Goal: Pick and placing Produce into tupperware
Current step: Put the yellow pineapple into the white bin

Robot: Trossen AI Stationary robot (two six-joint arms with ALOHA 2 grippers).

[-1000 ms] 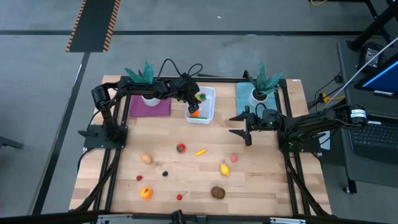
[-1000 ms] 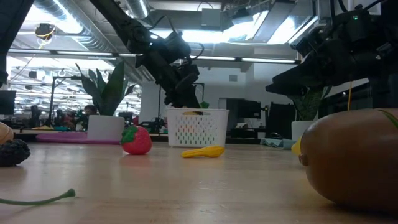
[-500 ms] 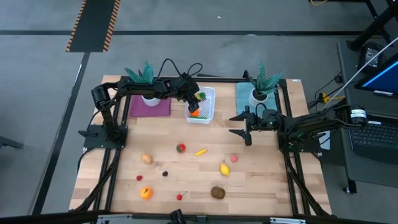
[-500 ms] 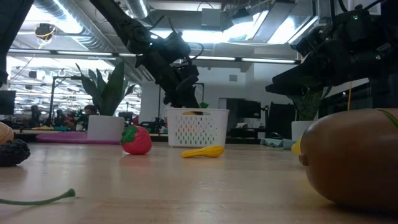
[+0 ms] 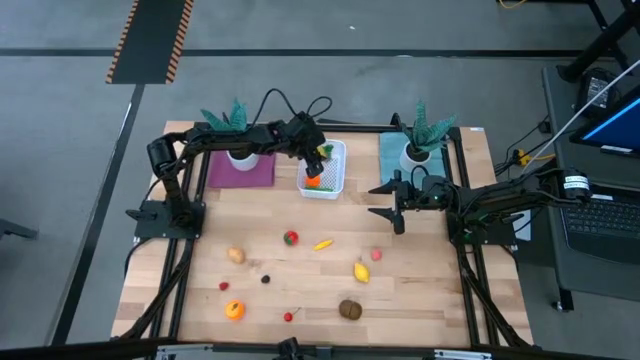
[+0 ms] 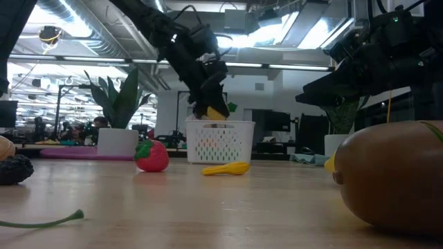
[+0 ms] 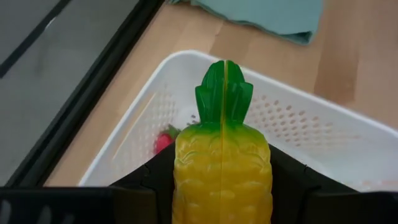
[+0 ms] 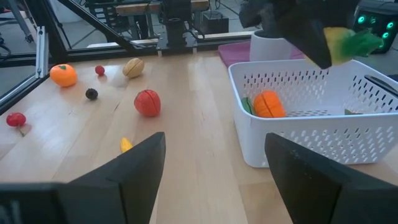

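My left gripper point(image 5: 316, 156) is shut on a yellow toy pineapple point(image 7: 222, 168) with a green crown, held over the white tupperware point(image 5: 330, 172) at the table's far side. In the low view the pineapple point(image 6: 216, 111) shows just above the tub's rim point(image 6: 219, 125). An orange piece point(image 8: 269, 104) and some green lie inside the tub. My right gripper point(image 5: 386, 201) waits open to the right of the tub. More produce lies on the near half: a red piece point(image 5: 290, 238), a banana point(image 5: 323, 243), a lemon point(image 5: 361, 271), a kiwi point(image 5: 350, 309), an orange point(image 5: 234, 310). My left gripper pinches the pineapple's yellow body by its two sides point(image 7: 184, 186) between the two fingers. The fingers slant down from the table's left and lie along the fruit, so the crown point(image 7: 224, 93) points away from the wrist. The pineapple is lifted clear, above the tub's inside.
Two teal spiky plants in white pots point(image 5: 232, 128) point(image 5: 420, 138) stand at the far edge, one on a purple mat point(image 5: 240, 172), one on a teal mat point(image 5: 390, 158). A potato point(image 5: 236, 255) and small red and dark pieces lie near left. Bare wood lies between tub and produce.
My left gripper has risen a little over the tub, still shut on the pineapple, which now shows above the rim in the low view. The right arm has kept still.
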